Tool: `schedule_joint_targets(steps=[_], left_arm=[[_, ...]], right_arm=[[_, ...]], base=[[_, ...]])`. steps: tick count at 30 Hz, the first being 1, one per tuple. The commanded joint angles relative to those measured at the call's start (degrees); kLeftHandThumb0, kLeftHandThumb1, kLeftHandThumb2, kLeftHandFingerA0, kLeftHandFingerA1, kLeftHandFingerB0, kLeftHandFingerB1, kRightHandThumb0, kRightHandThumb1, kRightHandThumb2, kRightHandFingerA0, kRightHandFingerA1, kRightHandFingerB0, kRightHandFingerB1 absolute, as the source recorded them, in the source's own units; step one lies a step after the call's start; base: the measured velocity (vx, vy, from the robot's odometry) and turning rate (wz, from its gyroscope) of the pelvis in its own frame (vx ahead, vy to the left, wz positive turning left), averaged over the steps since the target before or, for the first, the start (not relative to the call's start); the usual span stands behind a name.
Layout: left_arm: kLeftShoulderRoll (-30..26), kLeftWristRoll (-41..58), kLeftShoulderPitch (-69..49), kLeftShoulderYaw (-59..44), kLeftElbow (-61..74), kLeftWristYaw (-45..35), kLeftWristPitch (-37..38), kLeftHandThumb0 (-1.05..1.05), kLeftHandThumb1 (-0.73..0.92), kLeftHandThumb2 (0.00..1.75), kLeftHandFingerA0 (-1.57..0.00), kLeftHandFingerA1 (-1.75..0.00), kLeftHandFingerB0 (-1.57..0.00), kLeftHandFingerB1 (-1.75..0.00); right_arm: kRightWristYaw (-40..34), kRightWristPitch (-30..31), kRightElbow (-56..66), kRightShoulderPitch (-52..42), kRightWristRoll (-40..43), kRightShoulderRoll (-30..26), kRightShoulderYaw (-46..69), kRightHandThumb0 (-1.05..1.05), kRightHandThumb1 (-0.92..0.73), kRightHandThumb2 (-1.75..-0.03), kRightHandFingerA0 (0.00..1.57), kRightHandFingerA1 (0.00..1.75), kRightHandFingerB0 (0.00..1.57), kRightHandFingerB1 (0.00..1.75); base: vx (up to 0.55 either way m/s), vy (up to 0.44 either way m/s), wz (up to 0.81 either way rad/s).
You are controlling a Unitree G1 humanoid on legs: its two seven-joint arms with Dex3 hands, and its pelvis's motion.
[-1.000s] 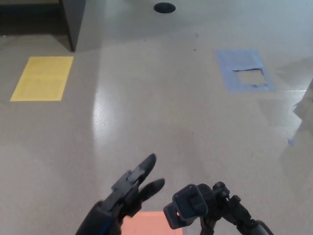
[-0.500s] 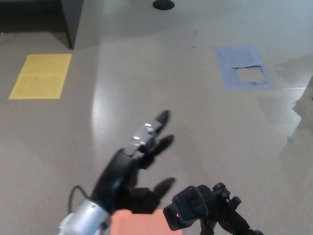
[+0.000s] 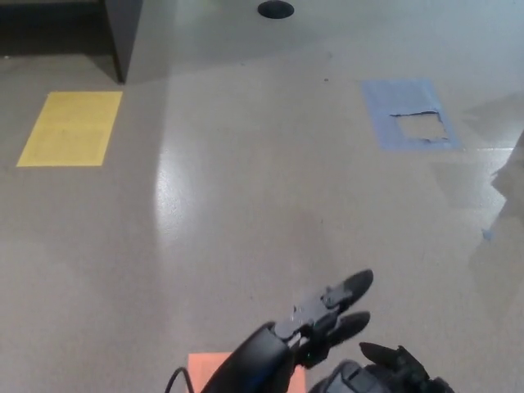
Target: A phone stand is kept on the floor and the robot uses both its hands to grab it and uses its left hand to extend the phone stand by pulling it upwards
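The phone stand's black head [image 3: 381, 375] with its knobs pokes up at the bottom edge of the head view, right of centre; the rest of the stand is out of frame. My left hand [image 3: 323, 315] reaches in from the bottom and lies just above and left of that head. Its fingers [image 3: 354, 285] are stretched out and apart, pointing up and right, and hold nothing. Whether the hand touches the stand's head I cannot tell. My right hand shows at the bottom edge, by the stand's head.
An orange patch [image 3: 205, 366] lies on the grey floor under my left forearm. A yellow rectangle [image 3: 70, 127] is far left, a torn blue tape patch [image 3: 409, 115] far right, a black disc [image 3: 276, 10] and a dark furniture base [image 3: 123, 33] at the top.
My left hand has swung to the right and down, from left of the stand's head to right over it. The stand's head now sits lower in the picture.
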State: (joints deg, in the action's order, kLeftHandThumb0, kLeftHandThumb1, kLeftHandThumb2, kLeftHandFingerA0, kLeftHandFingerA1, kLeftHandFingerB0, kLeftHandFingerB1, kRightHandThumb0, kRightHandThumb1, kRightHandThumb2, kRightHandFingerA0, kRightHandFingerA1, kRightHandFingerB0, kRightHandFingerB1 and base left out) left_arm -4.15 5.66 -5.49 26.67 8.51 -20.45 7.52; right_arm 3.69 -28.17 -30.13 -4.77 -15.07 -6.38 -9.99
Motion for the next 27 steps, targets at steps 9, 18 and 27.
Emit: schedule_joint_targets(steps=[9,18,27], left_arm=[[-0.8,1.3,-1.6,-3.3,2.8,-0.7,-1.4,-0.95,0.55,1.02,-0.11,-0.21,0.0,0.0],[0.1,-0.4,-3.6,-5.7,2.7,1.3,-0.1,-0.92,0.54,0.99,-0.09,-0.39,-0.03,-0.08],[1.0,0.8,-4.1,-6.6,4.0,1.1,-1.8,-0.93,0.53,0.92,-0.08,-0.39,-0.04,-0.1]], right_arm=[[-1.9,2.8,-1.1,0.7,1.5,0.3,2.3,-1.05,-0.57,-0.61,0.0,0.44,0.0,0.54],[-3.0,1.8,-0.8,-0.6,0.7,0.0,2.6,-1.05,-0.57,-0.58,0.0,0.43,0.0,0.52],[-3.8,2.0,-1.4,-0.2,0.0,0.0,2.1,-1.05,-0.57,-0.58,0.0,0.43,0.0,0.5]], base=[[0.0,0.0,0.0],[0.0,0.0,0.0],[0.0,0.0,0.0]])
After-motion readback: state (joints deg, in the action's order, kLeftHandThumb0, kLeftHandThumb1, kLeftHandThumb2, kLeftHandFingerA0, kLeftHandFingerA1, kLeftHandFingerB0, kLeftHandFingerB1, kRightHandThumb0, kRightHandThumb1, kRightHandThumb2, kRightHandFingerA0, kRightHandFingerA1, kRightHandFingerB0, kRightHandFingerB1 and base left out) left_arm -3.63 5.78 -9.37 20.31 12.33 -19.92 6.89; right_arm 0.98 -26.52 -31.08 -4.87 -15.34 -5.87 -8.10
